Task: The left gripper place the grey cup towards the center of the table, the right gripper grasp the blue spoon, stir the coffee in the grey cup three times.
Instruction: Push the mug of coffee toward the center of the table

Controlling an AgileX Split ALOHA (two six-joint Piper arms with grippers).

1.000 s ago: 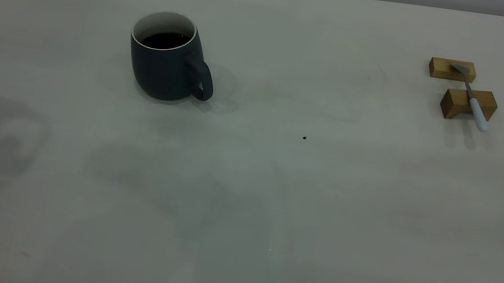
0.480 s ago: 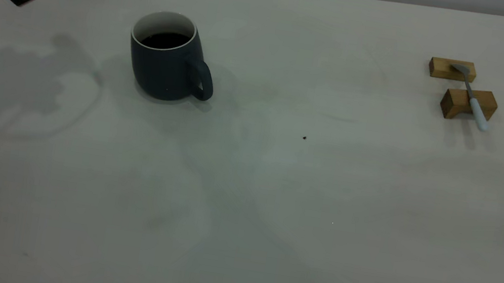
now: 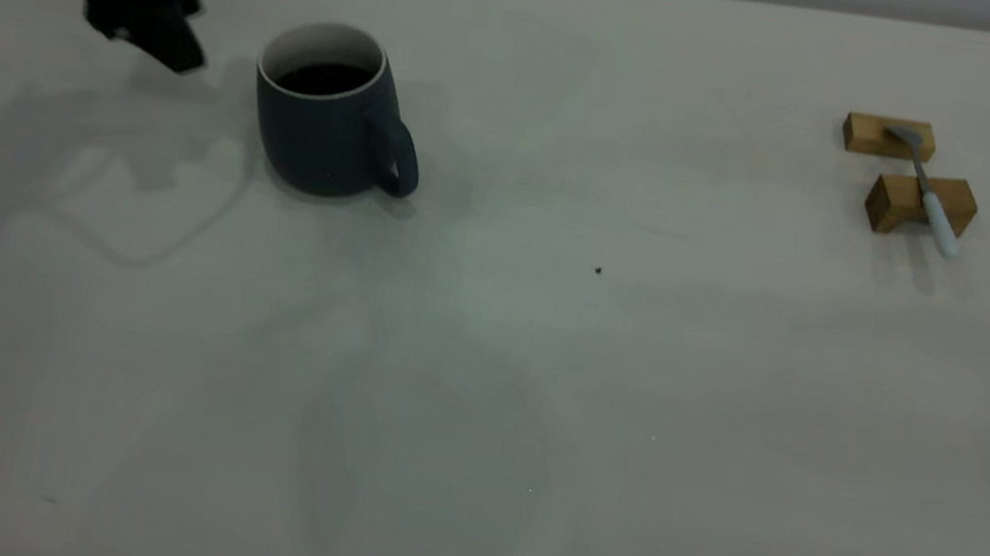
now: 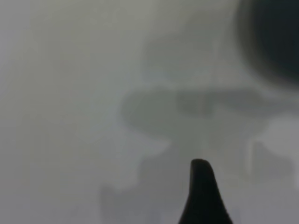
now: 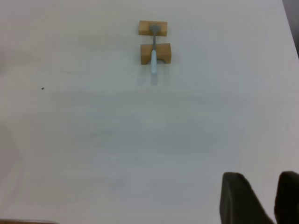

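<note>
The grey cup (image 3: 326, 130) stands upright on the table (image 3: 535, 402), left of centre, handle towards the right and front. Dark coffee (image 3: 325, 78) fills it. My left gripper (image 3: 174, 51) hovers just left of the cup without touching it. In the left wrist view one black finger (image 4: 202, 196) shows, a wide empty gap lies beside it, and the cup (image 4: 275, 37) is a dark blur ahead. The blue spoon (image 3: 929, 196) lies across two wooden blocks at the far right. My right gripper (image 5: 261, 179) hangs far from the spoon (image 5: 153, 60), a small gap between its fingers, holding nothing.
Two tan wooden blocks (image 3: 889, 137) (image 3: 903, 204) carry the spoon. A tiny dark speck (image 3: 598, 271) marks the table near the centre. The table's far edge runs just behind the cup and the blocks.
My left arm has come in from the far left corner and moved right and down to just beside the cup. Cup and spoon have not moved.
</note>
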